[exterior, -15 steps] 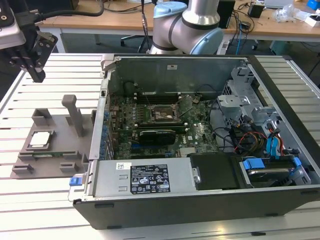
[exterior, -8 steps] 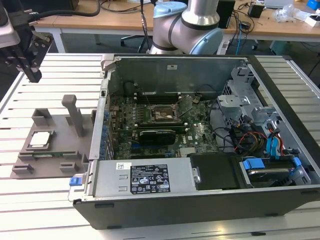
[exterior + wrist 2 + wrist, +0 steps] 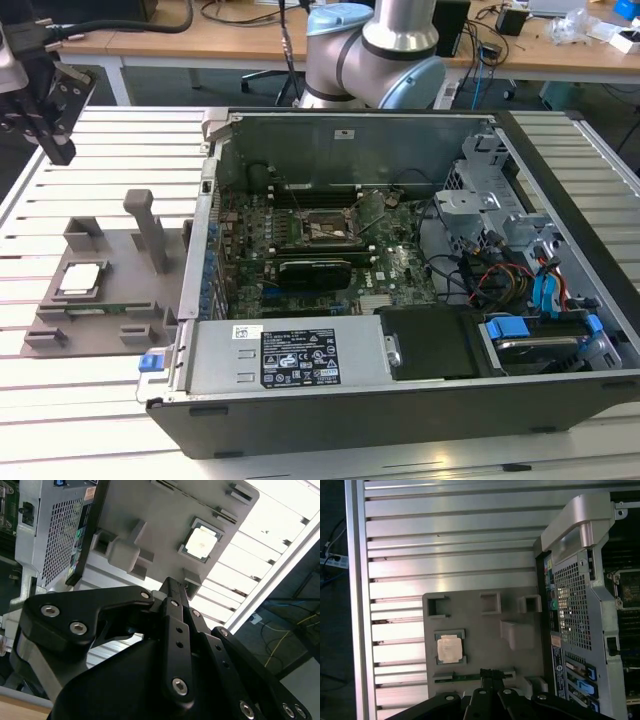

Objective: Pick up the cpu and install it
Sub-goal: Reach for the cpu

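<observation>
gripper (image 3: 170, 581) hangs pinched shut, empty. the cpu (image 3: 449, 648) is a flat silvery square, seated in a recess by the matte grey plate's (image 3: 470, 612) edge, away from the open metal case (image 3: 350, 410) — a blocky post (image 3: 152, 235) stands nearer the case.

Wooden desks (image 3: 180, 42) behind slatted table (image 3: 80, 420)

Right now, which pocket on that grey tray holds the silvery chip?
The widest square pocket, toward the exterior view's left of the grey tray, holds the cpu lying flat.
</observation>
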{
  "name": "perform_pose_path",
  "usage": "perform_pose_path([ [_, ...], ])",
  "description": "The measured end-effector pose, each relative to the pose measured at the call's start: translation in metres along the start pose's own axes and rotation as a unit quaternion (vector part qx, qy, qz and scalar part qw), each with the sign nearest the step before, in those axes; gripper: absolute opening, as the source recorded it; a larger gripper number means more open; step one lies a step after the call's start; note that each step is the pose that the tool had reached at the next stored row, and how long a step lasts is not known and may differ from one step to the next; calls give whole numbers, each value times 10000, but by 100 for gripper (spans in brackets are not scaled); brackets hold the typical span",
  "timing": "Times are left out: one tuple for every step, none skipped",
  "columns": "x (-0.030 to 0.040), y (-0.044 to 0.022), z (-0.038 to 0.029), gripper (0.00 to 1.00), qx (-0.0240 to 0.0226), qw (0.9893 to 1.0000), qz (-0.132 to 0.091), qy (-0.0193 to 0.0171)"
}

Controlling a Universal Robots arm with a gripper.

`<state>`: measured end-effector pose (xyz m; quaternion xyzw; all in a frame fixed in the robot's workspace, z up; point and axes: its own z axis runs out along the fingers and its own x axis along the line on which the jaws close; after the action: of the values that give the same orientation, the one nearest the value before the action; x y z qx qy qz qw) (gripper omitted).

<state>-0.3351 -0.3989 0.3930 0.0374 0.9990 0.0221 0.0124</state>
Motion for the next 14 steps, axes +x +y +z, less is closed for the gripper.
perform_pose_path([
  [9, -1, 0, 11, 0, 10000, 0, 0],
  [20, -1, 0, 11, 0, 10000, 0, 0],
  [31, -2, -1, 11, 0, 10000, 0, 0],
  [40, -3, -1, 11, 0, 10000, 0, 0],
  [51, -4, 0, 11, -1, 10000, 0, 0],
  [60, -5, -1, 11, 0, 10000, 0, -1],
  [69, -5, -1, 11, 0, 10000, 0, 0],
  [87, -6, -2, 11, 0, 10000, 0, 0],
  [99, -7, -2, 11, 0, 10000, 0, 0],
  [107, -8, -2, 11, 0, 10000, 0, 0],
  [131, -10, -2, 11, -1, 10000, 0, -1],
  [140, -10, -3, 11, 0, 10000, 0, 0],
  [147, -11, -3, 11, 0, 10000, 0, 0],
  [159, -12, -3, 11, 0, 10000, 0, -1],
])
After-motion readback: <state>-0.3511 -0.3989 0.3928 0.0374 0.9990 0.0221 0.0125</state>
